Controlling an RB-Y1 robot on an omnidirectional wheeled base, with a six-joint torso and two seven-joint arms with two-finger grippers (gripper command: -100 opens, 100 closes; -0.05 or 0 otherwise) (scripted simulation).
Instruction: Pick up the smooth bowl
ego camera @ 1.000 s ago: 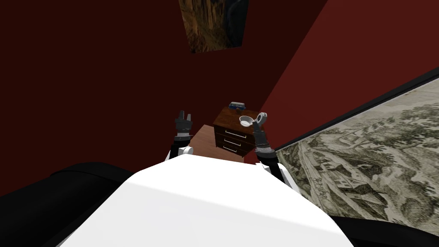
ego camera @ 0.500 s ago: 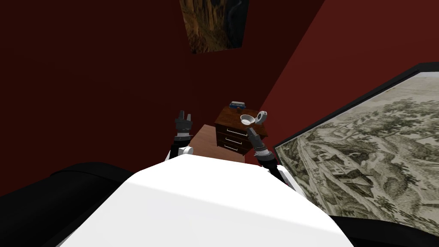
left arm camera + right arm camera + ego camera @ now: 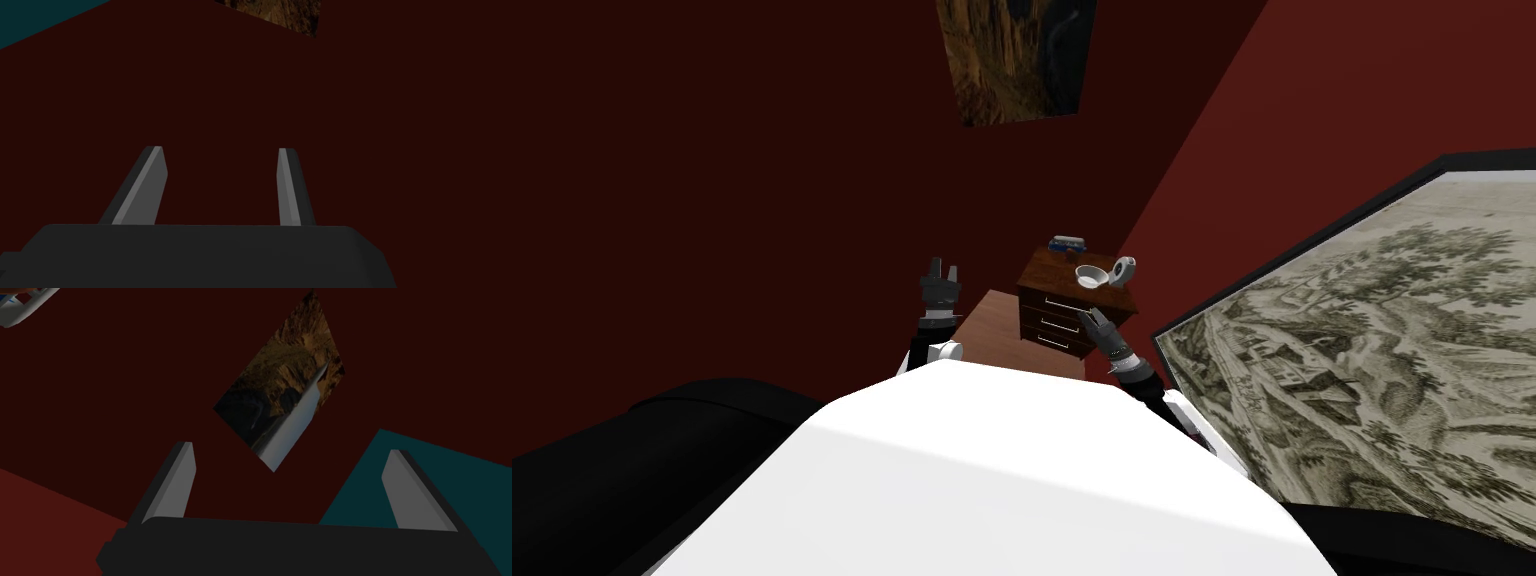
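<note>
The smooth bowl [image 3: 1090,275], small and white, sits upright on top of a dark wooden nightstand [image 3: 1052,305] in the corner of red walls. My right gripper [image 3: 1092,318] hangs low in front of the nightstand's drawers, below and short of the bowl. In the right wrist view that gripper [image 3: 290,447] stands wide open with nothing between its fingers, tilted up at the wall. My left gripper [image 3: 944,266] is raised off to the left of the nightstand. Seen from its own wrist, the left gripper [image 3: 220,148] is open and empty.
Next to the bowl stands a white ring-shaped object [image 3: 1123,268]. A blue item [image 3: 1065,243] lies at the nightstand's back edge. A large framed print [image 3: 1362,340] leans close on the right. A wooden surface [image 3: 990,325] lies left of the drawers.
My right arm has dropped and pulled back from beside the ring-shaped object to in front of the drawers. The head view has swung slightly. The left arm is still.
</note>
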